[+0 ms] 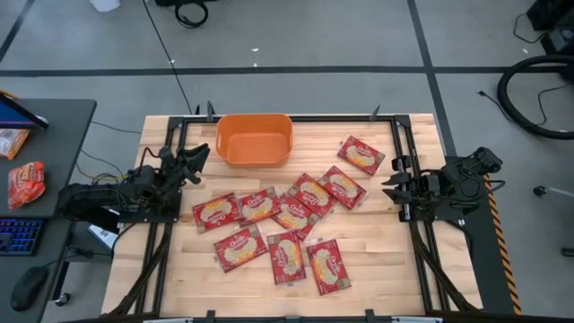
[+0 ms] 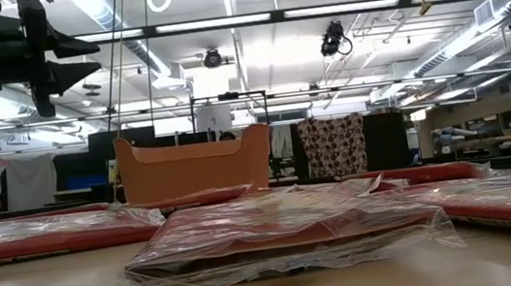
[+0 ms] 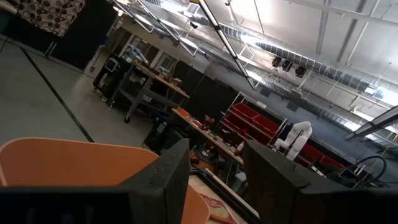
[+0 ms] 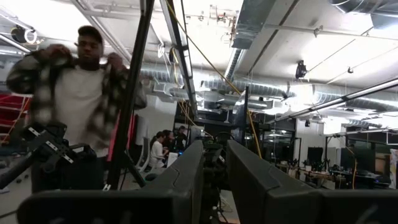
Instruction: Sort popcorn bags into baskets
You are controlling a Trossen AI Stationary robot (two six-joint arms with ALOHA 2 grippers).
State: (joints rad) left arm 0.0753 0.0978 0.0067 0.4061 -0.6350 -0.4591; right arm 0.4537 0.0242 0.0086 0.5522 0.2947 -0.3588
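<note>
We see 9 flat, glossy red popcorn bags point(image 1: 285, 217), each with a cream oval label, scattered across the pale wooden plank table point(image 1: 395, 260); several overlap near the middle, and 1 bag point(image 1: 360, 154) lies apart to the right. The orange basket point(image 1: 255, 139), a smooth rounded plastic tub, sits empty at the far edge. The left hand point(image 1: 195, 161) hangs just left of the basket, fingers spread and holding nothing. The right hand point(image 1: 391, 187) waits at the right edge, fingers slightly apart.
</note>
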